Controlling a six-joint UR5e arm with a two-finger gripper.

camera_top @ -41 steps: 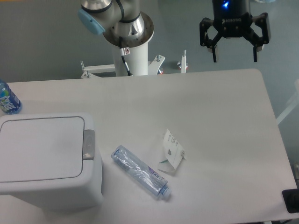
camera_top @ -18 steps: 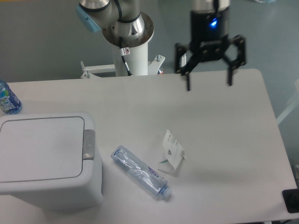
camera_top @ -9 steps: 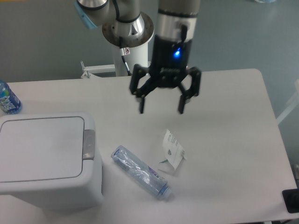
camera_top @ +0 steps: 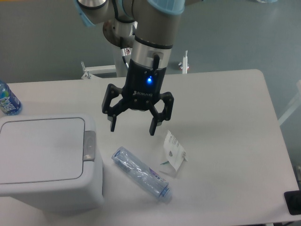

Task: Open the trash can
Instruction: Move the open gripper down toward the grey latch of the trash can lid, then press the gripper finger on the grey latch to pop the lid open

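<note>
The trash can [camera_top: 42, 160] is a large white boxy bin at the front left of the table, its flat lid down. A grey push-button [camera_top: 89, 145] sits on its right rim. My gripper [camera_top: 132, 128] hangs open above the table, a little to the right of the button and slightly behind it. Nothing is between its black fingers [camera_top: 153, 127].
A clear plastic bottle [camera_top: 140, 173] lies on its side in front of the gripper. A crumpled white paper package [camera_top: 173, 153] lies to the bottle's right. A blue-labelled bottle [camera_top: 7, 100] stands at the left edge. The robot base [camera_top: 129, 37] stands behind the table [camera_top: 225, 122].
The gripper has swept from the far right corner leftwards and down toward the front, now close to the trash can's button side. It stayed open. Nothing on the table moved.
</note>
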